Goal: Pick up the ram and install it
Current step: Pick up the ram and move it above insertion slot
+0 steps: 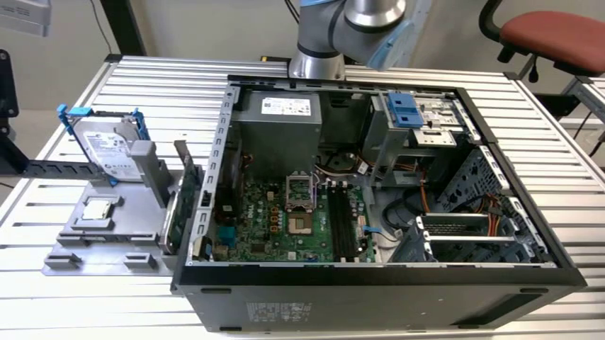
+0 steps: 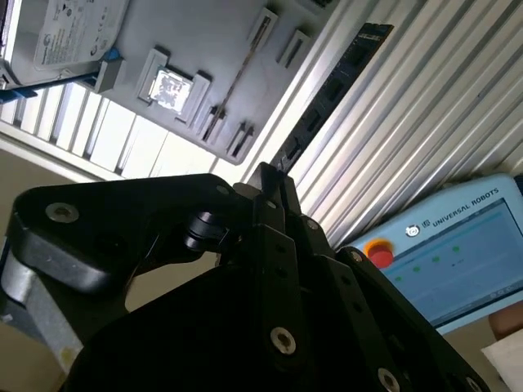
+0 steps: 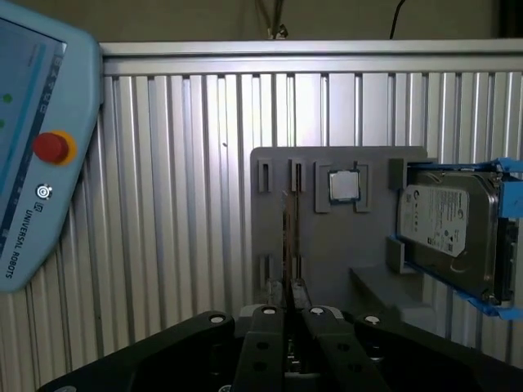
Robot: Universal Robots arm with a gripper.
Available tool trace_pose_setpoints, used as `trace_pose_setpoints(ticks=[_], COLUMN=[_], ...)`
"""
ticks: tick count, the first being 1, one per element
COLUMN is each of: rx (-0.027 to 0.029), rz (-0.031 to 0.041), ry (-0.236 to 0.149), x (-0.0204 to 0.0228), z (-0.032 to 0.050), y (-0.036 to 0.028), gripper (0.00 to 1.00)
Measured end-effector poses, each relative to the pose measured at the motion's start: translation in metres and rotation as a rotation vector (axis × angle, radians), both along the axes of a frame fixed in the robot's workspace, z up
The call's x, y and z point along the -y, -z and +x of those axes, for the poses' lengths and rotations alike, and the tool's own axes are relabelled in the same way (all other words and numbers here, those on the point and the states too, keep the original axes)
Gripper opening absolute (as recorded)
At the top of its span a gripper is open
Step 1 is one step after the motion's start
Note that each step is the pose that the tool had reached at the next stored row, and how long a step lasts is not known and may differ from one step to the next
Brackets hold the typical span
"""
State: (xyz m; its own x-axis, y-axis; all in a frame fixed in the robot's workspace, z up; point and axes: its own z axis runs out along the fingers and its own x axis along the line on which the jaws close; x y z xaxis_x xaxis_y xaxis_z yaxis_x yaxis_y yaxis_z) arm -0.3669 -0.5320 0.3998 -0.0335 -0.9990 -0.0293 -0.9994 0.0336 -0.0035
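Note:
The ram [image 2: 335, 90] is a long dark stick with black chips. It reaches out from the fingertips of my gripper [image 2: 268, 173], whose black fingers are shut on its near end. In the first wrist view the ram [image 3: 288, 237] shows edge-on as a thin line running from the gripper [image 3: 288, 287] across the grey holder [image 3: 327, 237] far below. In the exterior view the arm [image 1: 331, 28] rises out of the top of the picture. The open computer case [image 1: 378, 276] lies on the table, with long black memory slots [image 1: 338, 223] on its motherboard.
The grey holder [image 1: 104, 241] to the exterior view's left of the case carries a silver hard drive [image 1: 106, 152] with blue brackets, a square chip [image 1: 98, 210] and a green card [image 1: 175, 212]. A pale blue teach pendant [image 3: 33, 147] lies on the slatted table. A red chair [image 1: 553, 32] stands behind.

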Motion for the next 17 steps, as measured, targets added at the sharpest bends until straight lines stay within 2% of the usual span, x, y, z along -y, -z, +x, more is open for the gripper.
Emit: trace_pose_setpoints(ticks=[17], rx=[-0.0019], rz=[0.0000], ry=[0.000], x=[0.0000], z=[0.0345], y=[-0.0003], gripper=[0.00])
